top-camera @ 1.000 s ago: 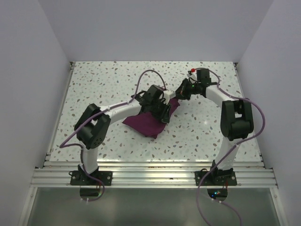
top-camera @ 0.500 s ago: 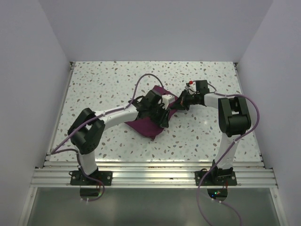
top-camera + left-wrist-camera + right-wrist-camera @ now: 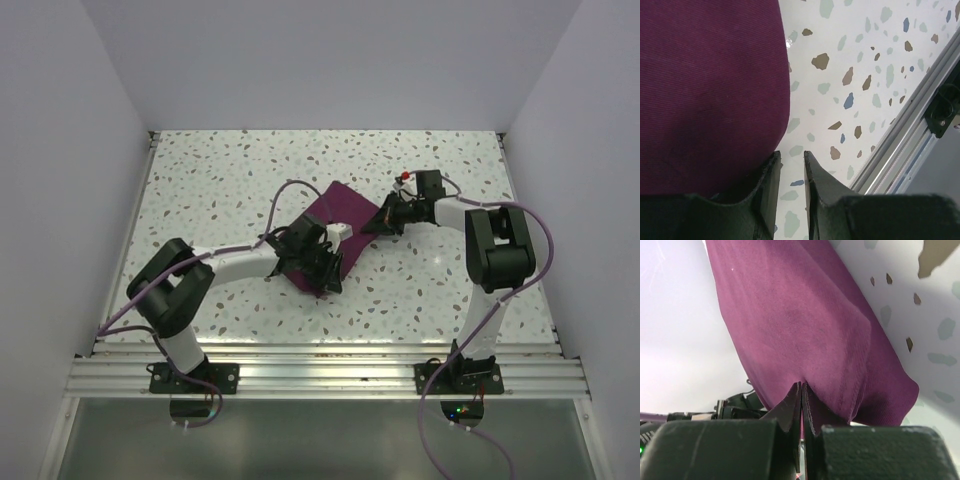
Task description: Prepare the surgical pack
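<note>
Folding: judged mid-fold; pack (image 3: 342,208) lies as a folded bundle at centre of the top view, its right corner held up off the table (image 3: 220,170).
Pack axis: slanted, upper right to lower left in the top view.
Right gripper (image 3: 802,388): jaws closed tight, pinching a tuck of the pack; sits at the pack's right corner, centre-right of the top view.
Left gripper (image 3: 791,158): jaws a narrow slit apart, bare table showing through the gap, nothing seen between them; left finger at the pack's rounded edge.
Key relation: in the left wrist view the pack fills the upper left and the gripper sits at bottom centre, so the pack's near end lies just up and left of the left fingertips. Both arms are at the pack, left at the lower end, right at the upper-right corner.
Next move, a guess: left needs to shift onto the edge before closing, or it pinches air.
Surface: speckled terrazzo-look top, smooth; the pack could slide.
Room: plain pale walls on three sides; metal rail (image 3: 900,145) along the near edge.
</note>
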`<control>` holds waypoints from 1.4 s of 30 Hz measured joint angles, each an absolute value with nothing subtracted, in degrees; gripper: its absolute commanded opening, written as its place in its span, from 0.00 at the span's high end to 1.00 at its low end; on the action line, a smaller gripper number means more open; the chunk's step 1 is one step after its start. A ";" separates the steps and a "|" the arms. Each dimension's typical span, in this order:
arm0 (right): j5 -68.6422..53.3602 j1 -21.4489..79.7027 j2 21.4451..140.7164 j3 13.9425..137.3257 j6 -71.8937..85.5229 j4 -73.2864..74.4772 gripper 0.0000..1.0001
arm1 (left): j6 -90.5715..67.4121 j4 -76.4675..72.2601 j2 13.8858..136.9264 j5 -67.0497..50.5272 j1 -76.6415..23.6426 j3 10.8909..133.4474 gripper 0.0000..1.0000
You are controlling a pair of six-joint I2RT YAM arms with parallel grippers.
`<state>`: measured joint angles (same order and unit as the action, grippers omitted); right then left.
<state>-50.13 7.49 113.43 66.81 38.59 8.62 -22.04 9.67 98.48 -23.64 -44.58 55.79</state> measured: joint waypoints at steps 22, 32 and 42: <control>-52.34 10.39 106.30 68.79 35.88 13.13 1.00 | -17.28 14.44 99.68 -21.67 -37.26 55.83 0.71; -54.39 9.80 110.96 62.67 37.41 7.62 1.00 | -16.67 14.94 101.25 -24.25 -33.78 56.90 0.71; -54.17 8.86 114.80 70.59 33.12 13.65 1.00 | -16.45 15.79 106.24 -26.46 -29.95 61.95 0.65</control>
